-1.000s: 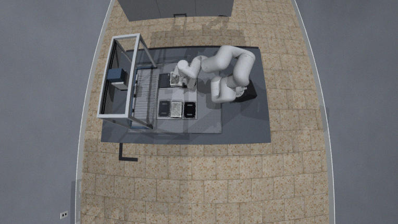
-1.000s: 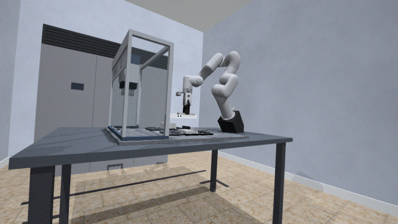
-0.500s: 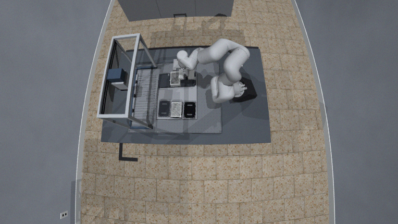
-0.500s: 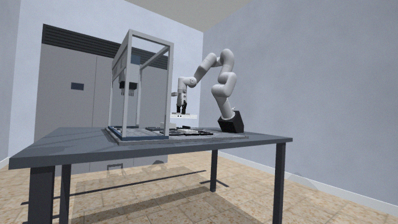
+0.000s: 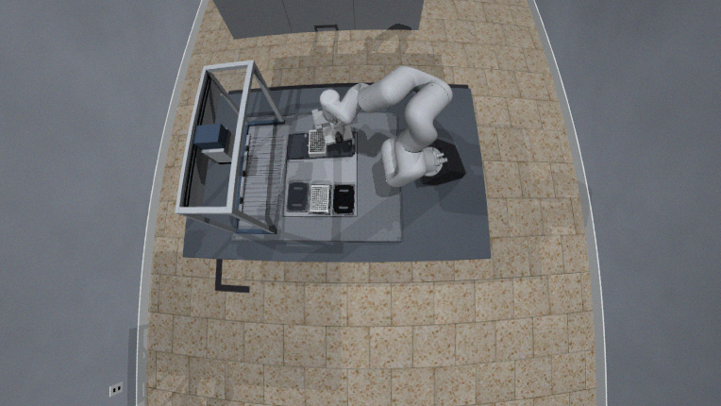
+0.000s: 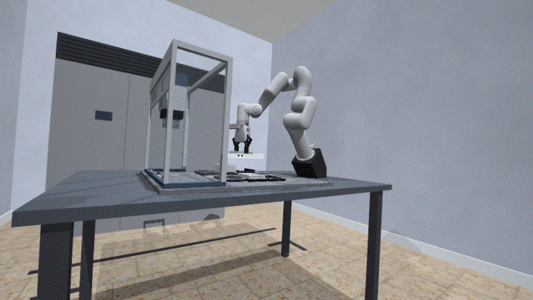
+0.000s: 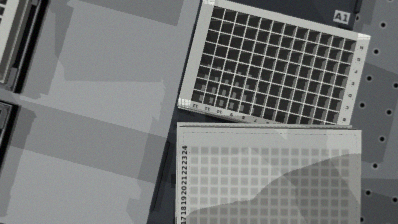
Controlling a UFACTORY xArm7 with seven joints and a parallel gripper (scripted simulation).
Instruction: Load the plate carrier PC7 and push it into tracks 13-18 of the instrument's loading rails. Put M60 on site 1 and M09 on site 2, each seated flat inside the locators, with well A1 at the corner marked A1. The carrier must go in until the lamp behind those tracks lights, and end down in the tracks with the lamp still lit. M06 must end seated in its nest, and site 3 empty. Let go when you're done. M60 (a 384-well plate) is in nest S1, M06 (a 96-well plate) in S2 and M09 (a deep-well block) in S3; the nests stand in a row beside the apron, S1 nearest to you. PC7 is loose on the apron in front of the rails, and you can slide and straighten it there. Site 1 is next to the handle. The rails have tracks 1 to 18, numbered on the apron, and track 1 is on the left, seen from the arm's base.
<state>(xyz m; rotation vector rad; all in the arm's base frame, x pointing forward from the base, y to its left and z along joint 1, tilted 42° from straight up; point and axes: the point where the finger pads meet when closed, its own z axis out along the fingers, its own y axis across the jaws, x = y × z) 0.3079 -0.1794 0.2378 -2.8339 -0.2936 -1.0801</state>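
My gripper [image 6: 241, 148] is shut on M60 [image 7: 270, 175], a flat 384-well plate, and holds it level in the air above the apron; the plate also shows in the side view [image 6: 245, 155]. Below it lies the dark carrier PC7 [image 5: 297, 145]. M09 [image 7: 272, 67], the deep-well block, sits on the carrier's middle site [image 5: 315, 143], next to a corner label A1. M06 [image 5: 319, 197] sits in the middle nest. The nests on either side, S1 [image 5: 343, 197] and S3 [image 5: 297, 195], are empty. My fingers are hidden in the wrist view.
The loading rails [image 5: 262, 171] lie left of the carrier, under the open-framed instrument [image 5: 216, 141]. The arm's black base [image 5: 444, 163] stands to the right. A perforated plate [image 7: 380, 75] borders the carrier.
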